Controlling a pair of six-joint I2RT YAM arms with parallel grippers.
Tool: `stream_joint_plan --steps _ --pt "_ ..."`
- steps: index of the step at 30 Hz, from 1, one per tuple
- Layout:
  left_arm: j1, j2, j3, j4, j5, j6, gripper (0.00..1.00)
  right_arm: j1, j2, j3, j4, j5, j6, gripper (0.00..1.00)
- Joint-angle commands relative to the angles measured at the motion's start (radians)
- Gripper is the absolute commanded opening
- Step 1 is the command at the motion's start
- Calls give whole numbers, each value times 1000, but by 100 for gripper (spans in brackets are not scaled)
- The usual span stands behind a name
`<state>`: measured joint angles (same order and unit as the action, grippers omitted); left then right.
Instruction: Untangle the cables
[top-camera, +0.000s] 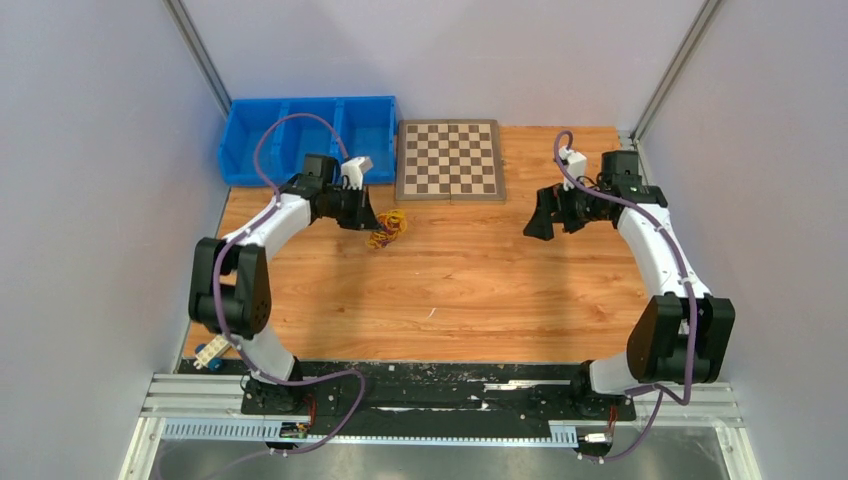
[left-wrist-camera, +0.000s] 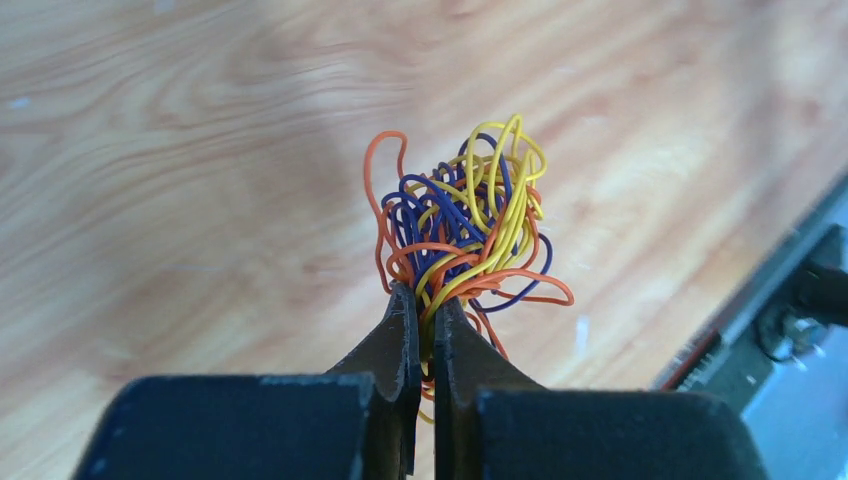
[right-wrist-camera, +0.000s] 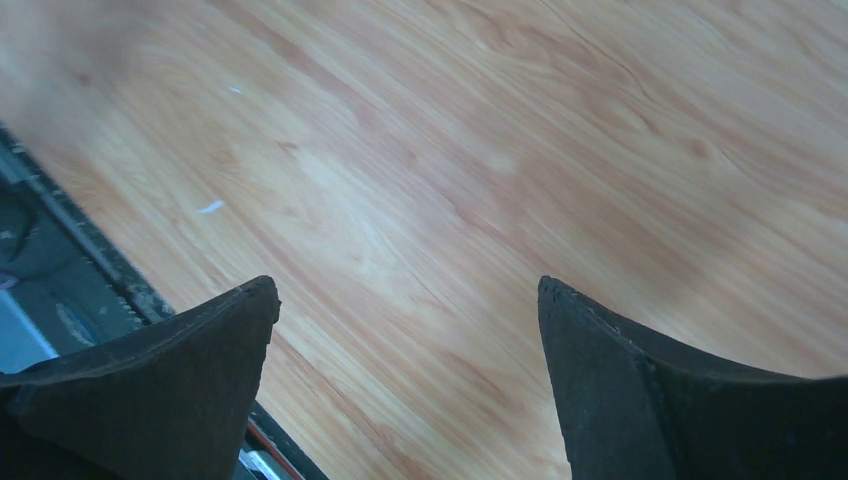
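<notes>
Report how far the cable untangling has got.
Done: the left gripper has its fingers shut on the edge of the cables, so the grasp is made. In hand: only that grip; the right gripper hangs open over the table, touching nothing. Left: all separating; yellow, orange and blue wires form one ball.

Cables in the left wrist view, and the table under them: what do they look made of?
The cables: thin wire in glossy plastic insulation, likely; smooth yellow, orange and blue strands holding springy loops. The table: wood or wood-look laminate, semi-matt; printed-looking grain, soft glare.
</notes>
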<state>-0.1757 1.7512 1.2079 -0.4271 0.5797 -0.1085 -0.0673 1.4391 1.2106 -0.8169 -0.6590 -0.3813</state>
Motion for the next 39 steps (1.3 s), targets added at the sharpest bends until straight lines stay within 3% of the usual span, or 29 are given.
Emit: stream_joint_plan --steps 1,9,15,16,20,24,29,34,39 --pt "-61 -232 -55 125 189 -63 0 153 22 56 116 -195 107 100" --pt "-180 -337 -98 239 337 -184 0 433 100 221 159 -293 171 100" --pt "-241 -343 -68 260 366 -203 0 521 132 275 200 -292 212 96" --pt "-244 -341 -66 266 371 -215 0 523 135 269 204 -286 212 91" --pt "-244 -342 -41 229 371 -198 0 520 124 219 209 -228 177 42" --pt "-212 -358 -32 151 339 -140 0 487 58 135 208 -160 148 1" --pt "-109 -398 -65 83 312 -94 0 415 -18 47 208 28 105 0" --pt "-20 -418 -59 -109 255 33 0 325 -63 -13 211 224 88 0" --pt "109 -426 -68 -261 196 137 0 162 -90 -52 231 343 41 0"
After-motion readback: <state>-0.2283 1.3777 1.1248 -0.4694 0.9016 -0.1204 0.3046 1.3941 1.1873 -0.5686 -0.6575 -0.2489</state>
